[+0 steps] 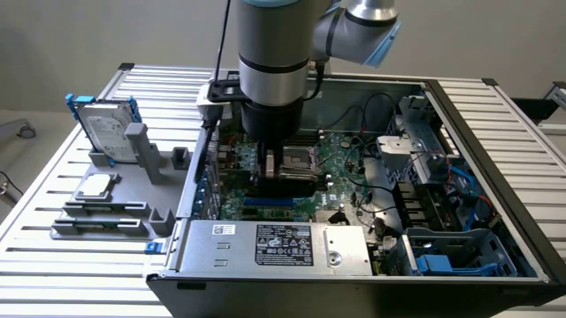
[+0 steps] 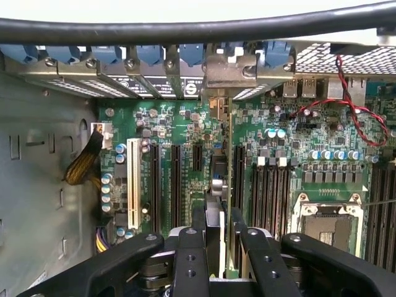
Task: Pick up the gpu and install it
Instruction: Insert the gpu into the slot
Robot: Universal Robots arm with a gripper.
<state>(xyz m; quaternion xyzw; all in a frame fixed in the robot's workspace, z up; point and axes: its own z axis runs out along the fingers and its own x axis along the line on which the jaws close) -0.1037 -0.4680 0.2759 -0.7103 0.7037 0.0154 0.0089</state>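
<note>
Gripper (image 2: 218, 240) is pinched narrow on the gpu (image 2: 220, 174). I hold it upright and edge-on, low over the motherboard's (image 2: 185, 133) long black slots inside the open computer case (image 1: 495, 165), with its bracket end toward the case's rear wall.

Your arm (image 1: 274, 59) is built of smooth silver-grey tubes, with a black band ringing the lower one and a pale blue cap (image 1: 382, 48) on the joint housing. A thin black cable (image 1: 223, 33) runs alongside it to a black-and-white wrist bracket (image 1: 217, 96). Under a black cylindrical section sits your end effector (image 1: 285, 173). In the wrist view its matte black linkage bars (image 2: 99, 263) carry round pivot pins and small holes, and a thick black hose (image 2: 185, 28) curves past.
</note>
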